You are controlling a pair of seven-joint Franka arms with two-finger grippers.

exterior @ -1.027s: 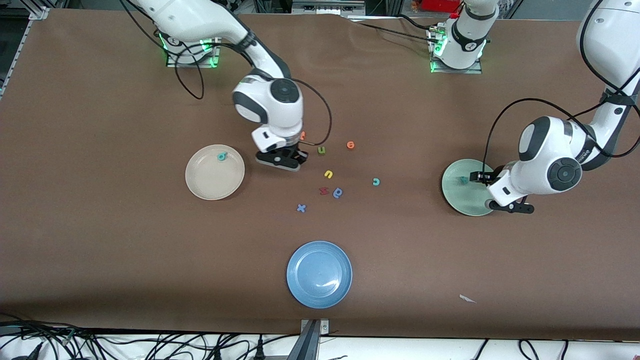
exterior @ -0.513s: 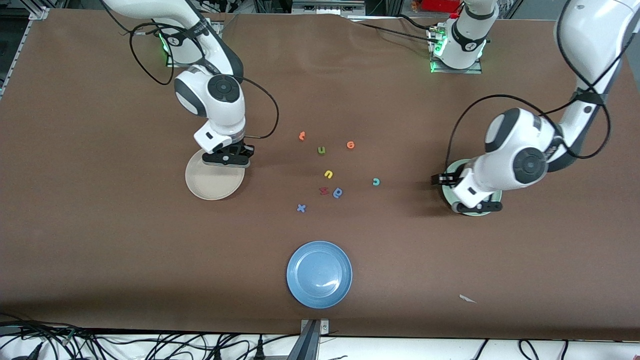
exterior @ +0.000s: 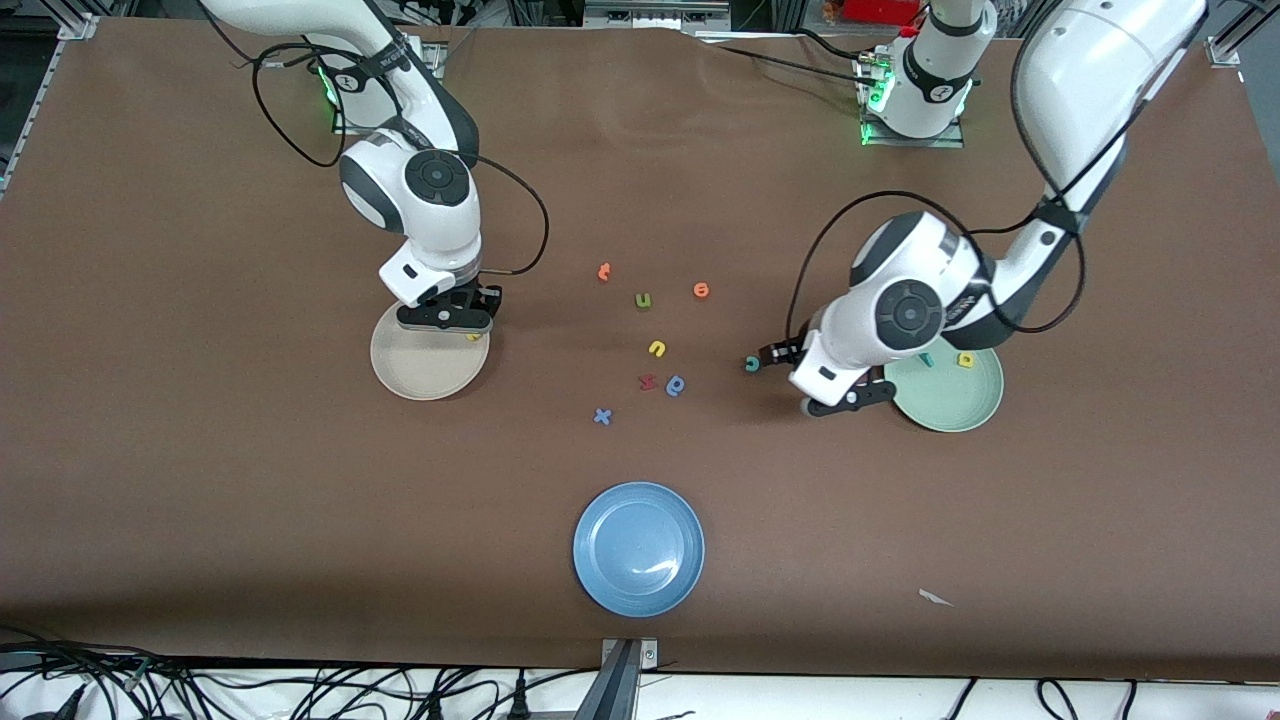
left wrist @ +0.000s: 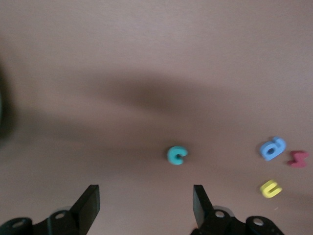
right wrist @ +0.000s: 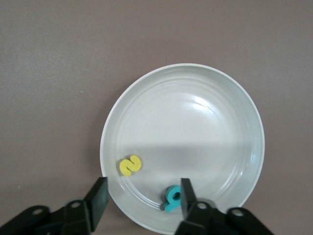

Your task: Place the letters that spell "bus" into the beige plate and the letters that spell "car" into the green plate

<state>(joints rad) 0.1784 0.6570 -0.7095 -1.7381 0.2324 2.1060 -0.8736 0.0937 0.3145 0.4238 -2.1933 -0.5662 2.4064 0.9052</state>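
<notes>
Front view: the right gripper (exterior: 447, 318) hangs over the beige plate (exterior: 415, 372), hiding its letters; the left gripper (exterior: 775, 372) hangs over the desk (exterior: 200, 450) by the teal "c" (exterior: 752, 364), beside the green plate (exterior: 950, 405).

Left wrist view: jaws spread, teal "c" (left wrist: 176, 155) between them, loose letters (left wrist: 279, 161) near.

Right wrist view: jaws spread over yellow "s" (right wrist: 130, 165) and teal "b" (right wrist: 171, 198).

Matt brown table cover (exterior: 200, 450), looks like paper or thin felt, faintly creased. Glossy beige plate (right wrist: 186, 98), smooth glaze with soft ring ridges and highlights. Same shine on the green plate (exterior: 960, 405) and the blue plate (exterior: 640, 585), probably ceramic, hard to say. Soft matt foam on the teal c (left wrist: 176, 155), yellow s (right wrist: 130, 165) and teal b (right wrist: 172, 198). Glossy white plastic arm shells, matt black plastic fingers (left wrist: 89, 205)
</notes>
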